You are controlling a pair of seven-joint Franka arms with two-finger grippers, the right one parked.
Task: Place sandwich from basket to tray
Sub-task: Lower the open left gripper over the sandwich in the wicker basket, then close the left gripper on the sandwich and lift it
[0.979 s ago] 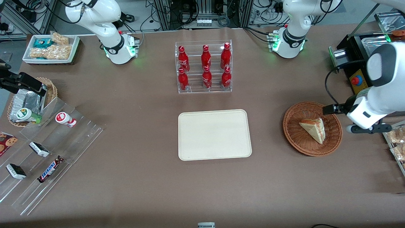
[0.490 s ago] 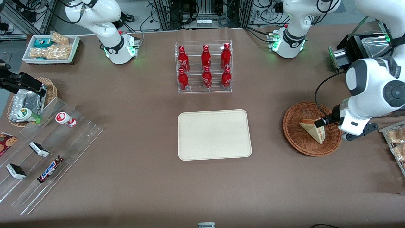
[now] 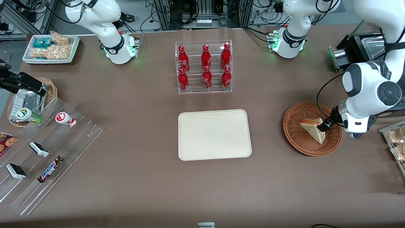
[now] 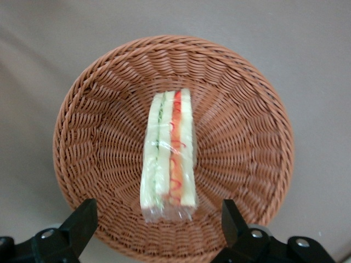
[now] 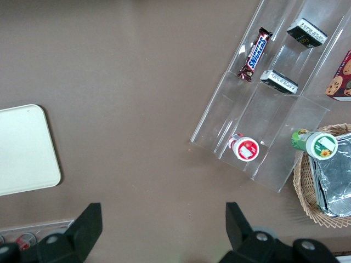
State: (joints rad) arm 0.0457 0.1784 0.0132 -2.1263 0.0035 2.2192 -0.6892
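Observation:
The sandwich (image 3: 312, 129), a wrapped white-bread wedge with orange-red and green layers on its edge, lies in the round brown wicker basket (image 3: 295, 141) toward the working arm's end of the table. In the left wrist view the sandwich (image 4: 169, 156) lies edge-up in the middle of the basket (image 4: 241, 142). My left gripper (image 3: 324, 126) hovers over the basket beside the sandwich's thick end; in its own view the gripper (image 4: 159, 222) is open, one finger on each side of the sandwich's end, touching nothing. The cream-beige tray (image 3: 214, 134) lies at the table's middle.
A clear rack of red bottles (image 3: 204, 67) stands farther from the front camera than the tray. A black machine (image 3: 357, 57) and snack packets (image 3: 397, 142) lie close to the working arm. A clear stepped display (image 3: 47, 148) and a small foil-packet basket (image 3: 28, 101) are at the parked arm's end.
My left arm has swung in over the basket and the gripper has come down from the basket's rim to the sandwich's thick end. The sandwich has not moved.

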